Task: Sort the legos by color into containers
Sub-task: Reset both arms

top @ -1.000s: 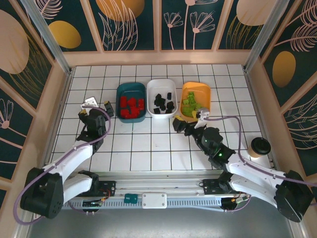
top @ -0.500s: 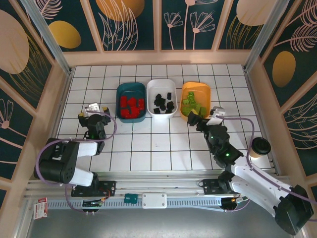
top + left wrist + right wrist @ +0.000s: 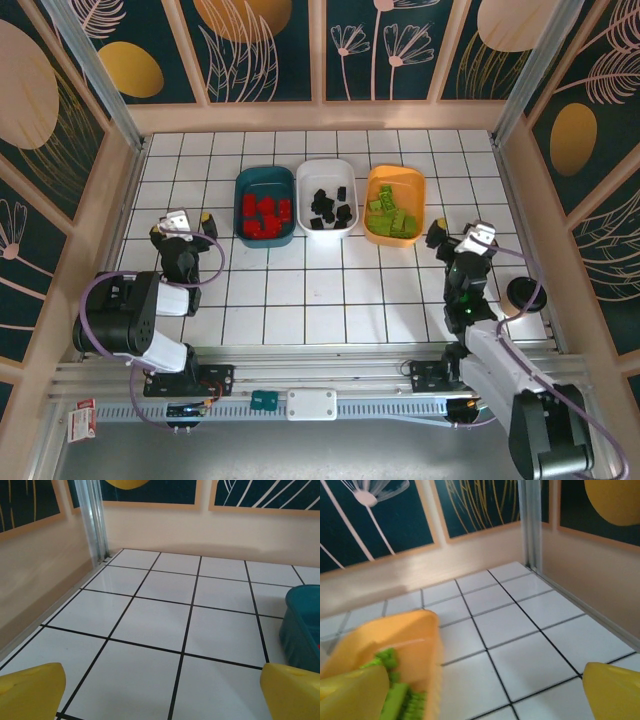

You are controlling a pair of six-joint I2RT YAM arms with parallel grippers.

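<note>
With legos (image 3: 262, 212) seen sorted in the trays (image 3: 327, 164) at upper centre, left gripper (image 3: 162, 692) and right gripper (image 3: 480, 697) are released, so only parking is judged needed.

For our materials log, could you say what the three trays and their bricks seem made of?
Dark teal tray, white tray, orange tray: probably moulded plastic, smooth, uniform colour, rounded rims. Red bricks, black bricks, lime-green bricks: likely hard plastic; finish too small to judge.
</note>
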